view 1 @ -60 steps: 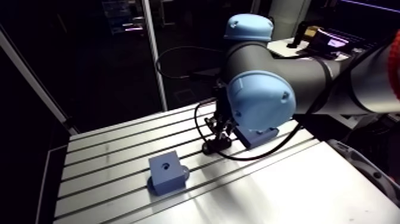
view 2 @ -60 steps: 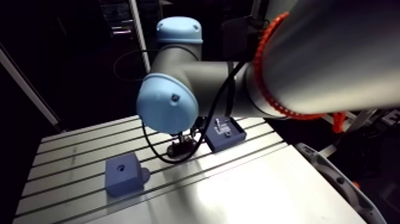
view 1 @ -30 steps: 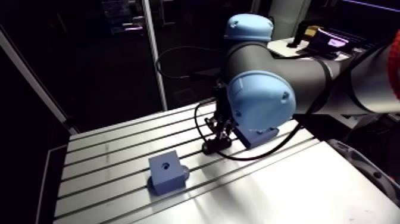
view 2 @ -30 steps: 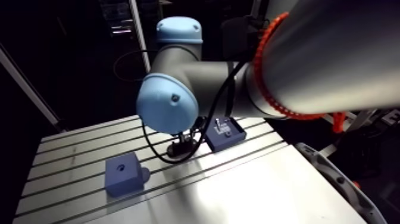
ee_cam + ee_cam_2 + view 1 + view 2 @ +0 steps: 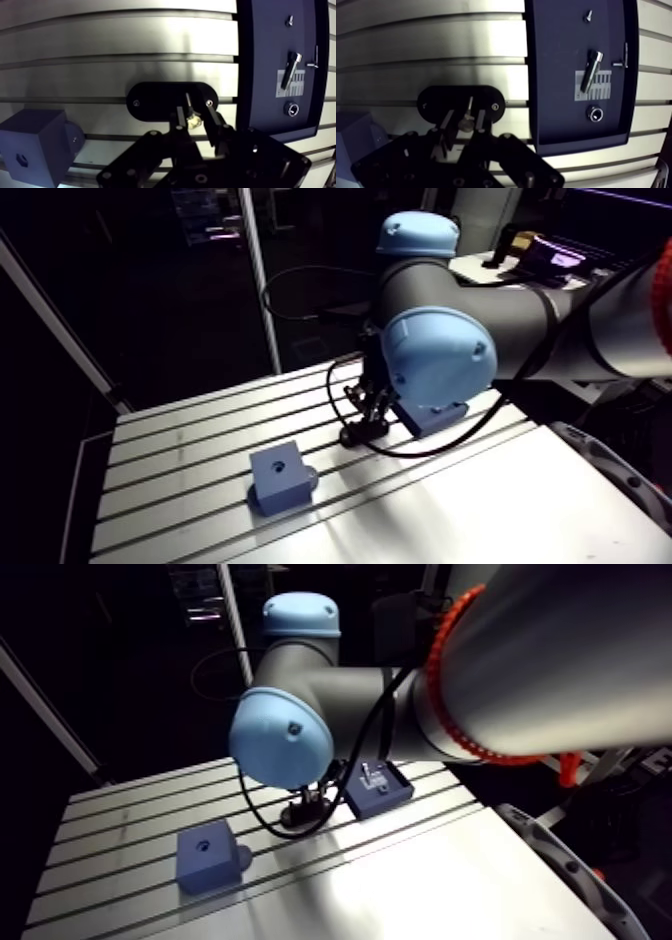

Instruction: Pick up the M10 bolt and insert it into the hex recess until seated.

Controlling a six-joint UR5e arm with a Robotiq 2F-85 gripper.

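The bolt (image 5: 192, 120) is sitting between the two fingers (image 5: 216, 126) of the gripper (image 5: 194, 111), which are standing open with a gap on either side of its pale head while its thin shank is pointing away from the wrist. It is small and catching glare, so its thread and its exact size are hard to make out. Directly under it a black oval plate (image 5: 152, 102) with a screw near each end is lying on the slotted table (image 5: 125, 35); whether the bolt's tip is touching the plate cannot be told. To one side, apart from the gripper, the blue block (image 5: 35, 145) is resting on the table with its hex recess (image 5: 22, 159) facing up and showing dark; the wrist view is cutting off part of the block. On the other side a dark blue tray (image 5: 260, 60) is lying flat, carrying a larger cap screw (image 5: 290, 70) across a pale label, a small screw (image 5: 289, 20), a thin pin (image 5: 314, 62) and a metal ring (image 5: 291, 108). In the arm view the wrist is reaching down toward the table between the block and the tray, and a light-blue joint cap (image 5: 440, 356) is covering much of the gripper, so only its dark lower part is showing there.
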